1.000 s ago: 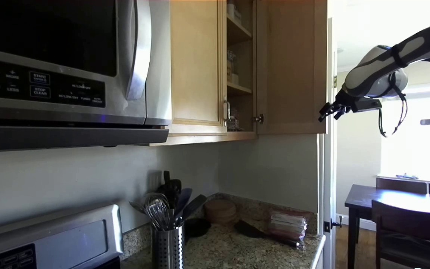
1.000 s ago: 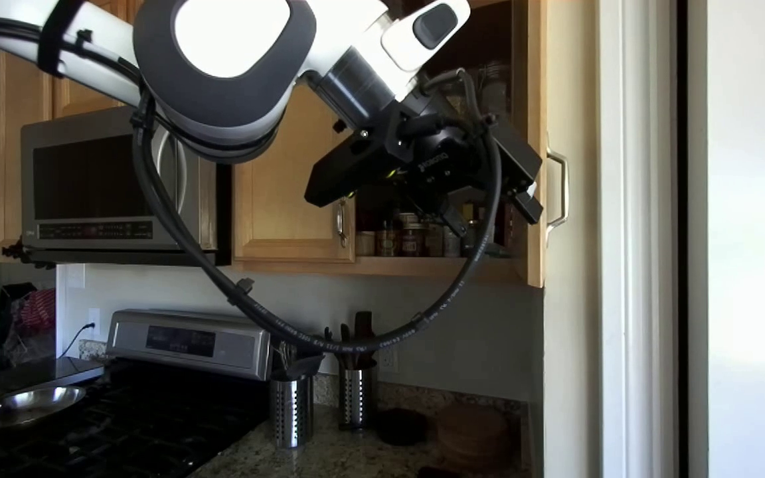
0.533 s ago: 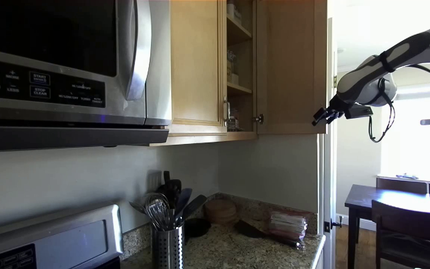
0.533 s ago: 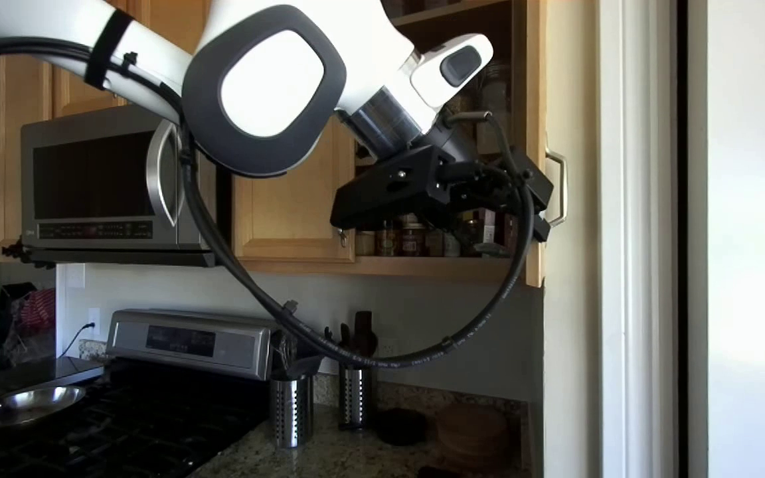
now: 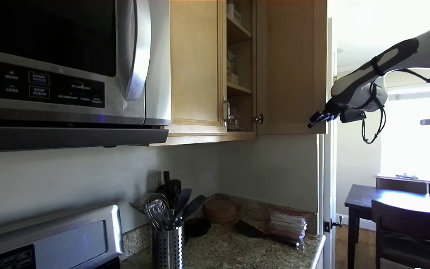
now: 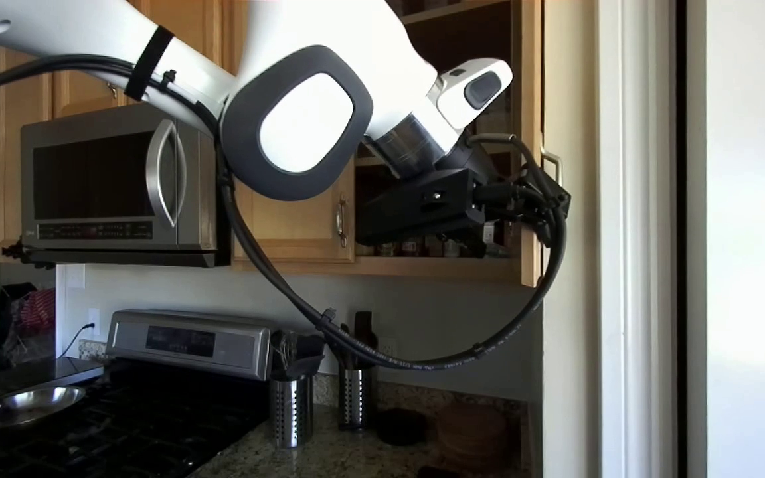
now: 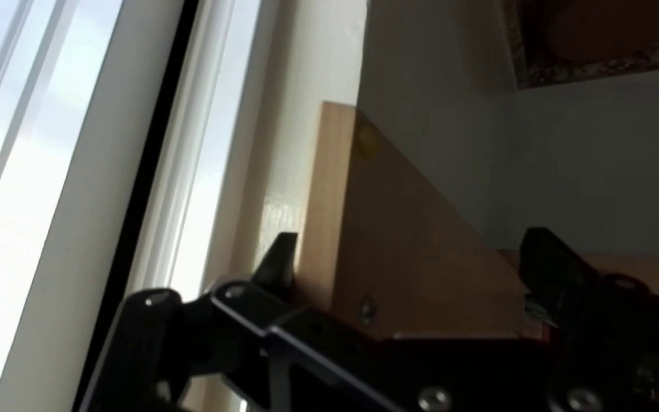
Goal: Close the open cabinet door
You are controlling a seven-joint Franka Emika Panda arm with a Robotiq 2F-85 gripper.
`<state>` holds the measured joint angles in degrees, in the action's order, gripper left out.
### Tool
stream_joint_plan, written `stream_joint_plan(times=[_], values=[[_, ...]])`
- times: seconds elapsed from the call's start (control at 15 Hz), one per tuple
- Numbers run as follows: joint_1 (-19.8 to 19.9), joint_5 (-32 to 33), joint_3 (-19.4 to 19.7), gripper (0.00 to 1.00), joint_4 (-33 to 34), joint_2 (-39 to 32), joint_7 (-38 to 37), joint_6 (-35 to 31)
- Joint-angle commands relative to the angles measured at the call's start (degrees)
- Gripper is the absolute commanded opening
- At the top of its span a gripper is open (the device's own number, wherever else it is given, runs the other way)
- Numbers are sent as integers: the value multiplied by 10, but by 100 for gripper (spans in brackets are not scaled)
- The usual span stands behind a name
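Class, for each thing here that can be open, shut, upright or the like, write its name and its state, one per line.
Cabinet door: open
Neighbouring wood door: shut
Microwave door: shut
Gripper: open, straddling the cabinet door's free edge; contact unclear
Front utensil holder: upright, filled
Rear utensil holder: upright, filled
Stove: on or off, cannot tell

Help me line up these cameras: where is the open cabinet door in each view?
In an exterior view: cabinet door, top, right of centre, inner face showing.
In an exterior view: cabinet door, right of centre, nearly edge-on.
Wrist view: cabinet door, centre.
Landmark in all three: gripper.
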<state>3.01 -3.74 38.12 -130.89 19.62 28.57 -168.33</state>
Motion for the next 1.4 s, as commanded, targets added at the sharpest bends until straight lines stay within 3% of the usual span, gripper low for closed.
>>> stream_joint_plan(times=[0.0,0.27,0.47,0.87,1.33], values=[[32,31,-56,100,-18,16,-39,28],[127,107,-169,100,-48,39,-122,79],[150,136,-223,100,-66,77,-163,130],[101,109,-269,100,-77,124,-170,198],[-18,18,-258,100,-59,119,-123,222]])
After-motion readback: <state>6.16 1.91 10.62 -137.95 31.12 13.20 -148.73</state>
